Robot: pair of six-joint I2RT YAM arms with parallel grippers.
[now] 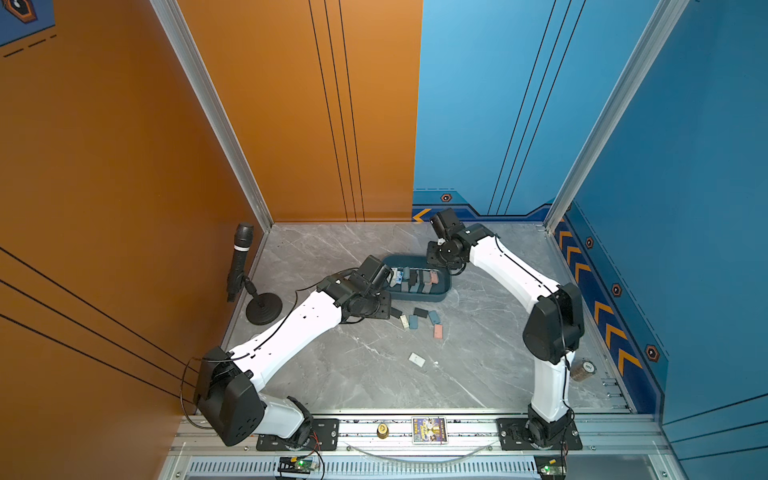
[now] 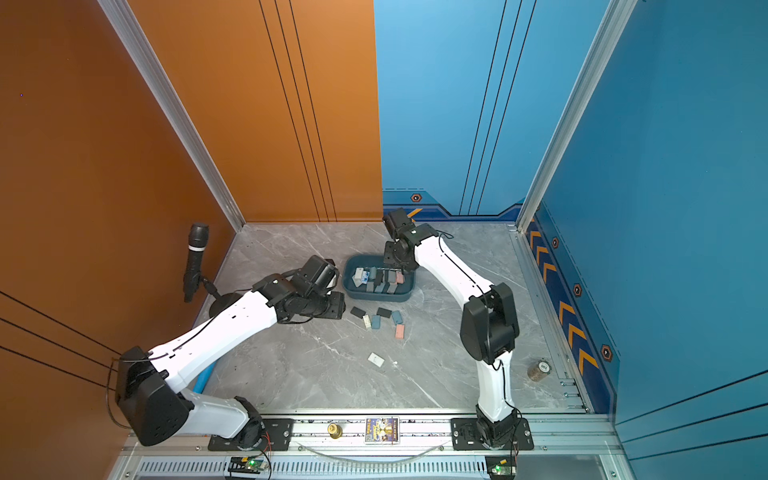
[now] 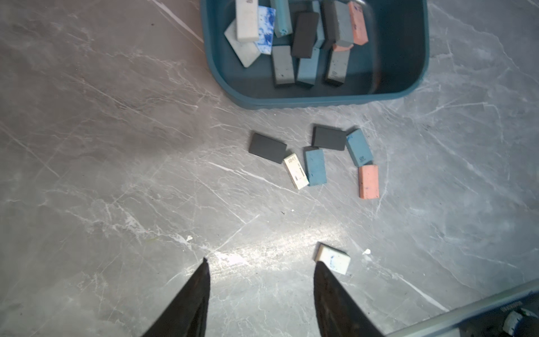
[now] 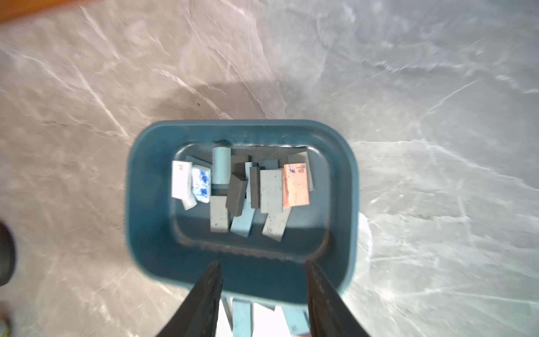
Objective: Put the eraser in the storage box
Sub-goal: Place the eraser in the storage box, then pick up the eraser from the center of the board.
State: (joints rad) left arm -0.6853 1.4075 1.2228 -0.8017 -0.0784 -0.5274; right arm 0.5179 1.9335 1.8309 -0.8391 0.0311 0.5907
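Storage box (image 1: 415, 296) is set on the desk (image 1: 374, 386), stocked with erasers; one pink eraser (image 4: 296, 185) is marked "4B". Six loose erasers (image 3: 315, 166) are strewn just beside it; a white eraser (image 3: 333, 259) lies apart. Left gripper (image 3: 261, 261) and right gripper (image 4: 262, 262) are spread, nothing grasped.

The left claw (image 3: 262, 261) and right claw (image 4: 262, 262) show only their tips, the rest cut off. In both top views their own wrists (image 1: 361, 297) hide them. The storage box (image 3: 390, 58) runs past the left wrist picture's edge. In the right wrist view, loose erasers (image 4: 242, 316) beyond its rim are blurred and cropped.
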